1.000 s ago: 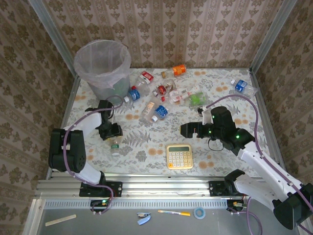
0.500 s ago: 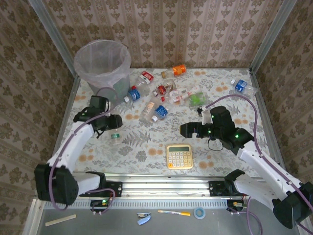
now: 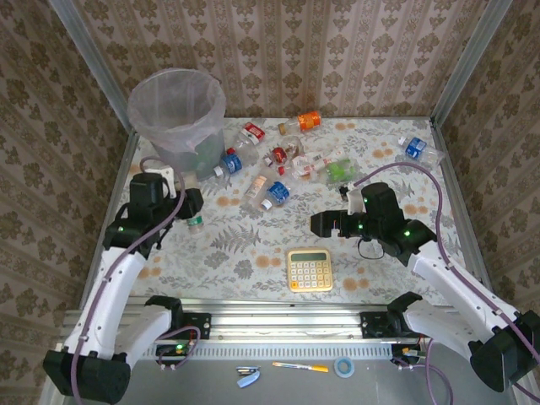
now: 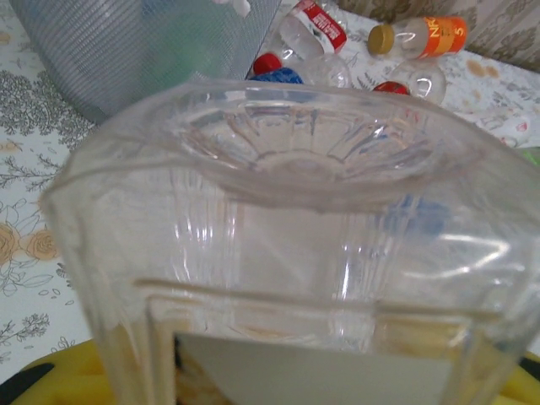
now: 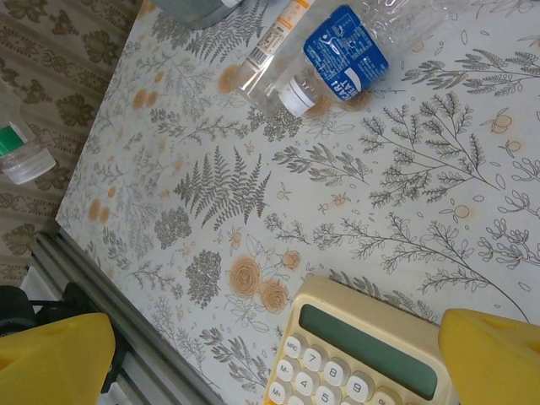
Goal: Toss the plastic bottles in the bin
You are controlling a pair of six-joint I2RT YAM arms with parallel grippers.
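About ten bottles (image 3: 274, 194), one bin (image 3: 187, 139)

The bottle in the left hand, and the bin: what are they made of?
The bottle looks like thin, clear, glossy plastic; you can see through its ribbed walls. The bin looks like fine grey mesh, metal or plastic unclear, lined with a thin whitish bag.

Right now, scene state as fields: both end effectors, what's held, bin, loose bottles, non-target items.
left end effector: shut on clear bottle, just in front of the bin
right end effector: open, empty, beside the calculator
bin: upright, far left corner, bag-lined
loose bottles: cluster on the table right of the bin
blue-labelled bottle: lies apart, far right
calculator: near edge, not a target
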